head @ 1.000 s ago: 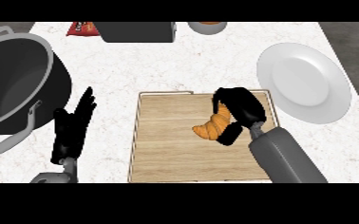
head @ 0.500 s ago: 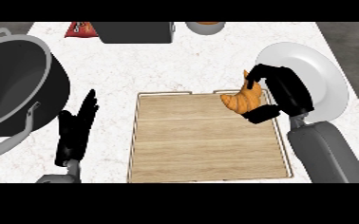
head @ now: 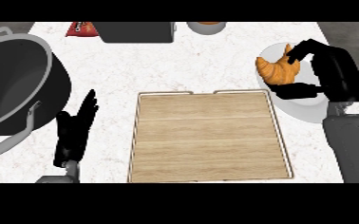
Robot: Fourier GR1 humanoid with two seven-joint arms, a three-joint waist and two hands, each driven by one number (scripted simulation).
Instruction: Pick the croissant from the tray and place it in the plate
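Now, in the head view, the right hand [head: 329, 71] curls round the croissant [head: 278, 69], fingers above it and thumb below, holding it over the left part of the plate [head: 303, 109]; whether the croissant touches the plate I cannot tell. The wooden tray [head: 209, 137] lies bare at the middle of the counter [head: 203, 59]. The left hand [head: 73, 132] rests open at the lower left, fingers straight, beside a big dark pot [head: 24, 85].
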